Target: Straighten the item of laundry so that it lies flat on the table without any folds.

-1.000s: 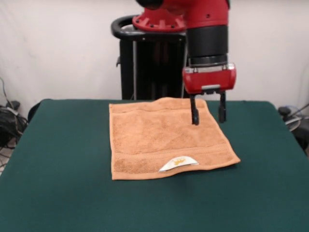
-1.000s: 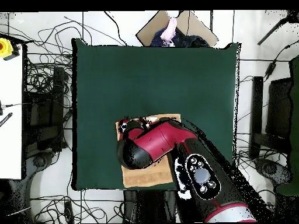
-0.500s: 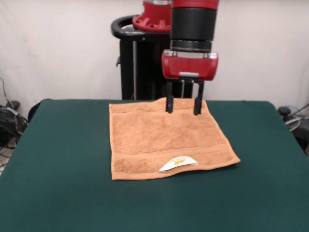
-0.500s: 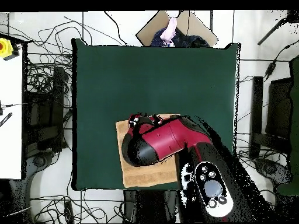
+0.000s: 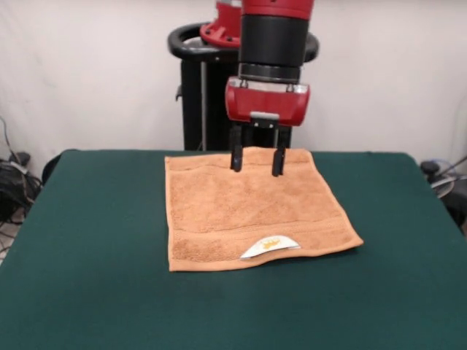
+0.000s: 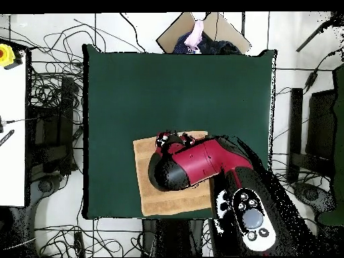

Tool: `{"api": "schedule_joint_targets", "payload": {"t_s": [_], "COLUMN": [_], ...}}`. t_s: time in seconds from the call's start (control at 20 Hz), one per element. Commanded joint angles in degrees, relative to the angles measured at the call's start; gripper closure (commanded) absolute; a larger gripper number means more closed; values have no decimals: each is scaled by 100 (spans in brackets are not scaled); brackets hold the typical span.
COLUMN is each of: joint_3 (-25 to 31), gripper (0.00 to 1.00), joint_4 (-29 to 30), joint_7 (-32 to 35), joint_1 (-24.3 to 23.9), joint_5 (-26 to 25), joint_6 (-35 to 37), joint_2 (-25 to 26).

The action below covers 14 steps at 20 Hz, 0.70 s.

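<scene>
The pincer point(image 5: 256, 162) hangs with its two fingers apart and nothing between them, tips well above the towel point(image 5: 248, 211) over its near edge, not touching the cloth. The towel sits toward the counter's point(image 5: 87, 277) robot-side edge, about midway along it, spread almost square. The white label point(image 5: 270, 246) shows at the near hem, which curls up slightly there. Looks like the flattening is nearly done. From here, I'd judge the next move calls for smoothing that raised hem, or simply moving away if the cloth passes as flat.
</scene>
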Motion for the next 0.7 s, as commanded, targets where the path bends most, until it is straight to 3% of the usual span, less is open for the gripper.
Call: {"api": "schedule_joint_targets", "payload": {"t_s": [0.05,0.7], "joint_3": [-524,-810], "gripper": [0,0], "joint_4": [-72,-558], "joint_7": [-60,-308], "joint_1": [190,419], "joint_5": [-388,-751], "joint_6": [464,532], "joint_2": [537,1559]}}
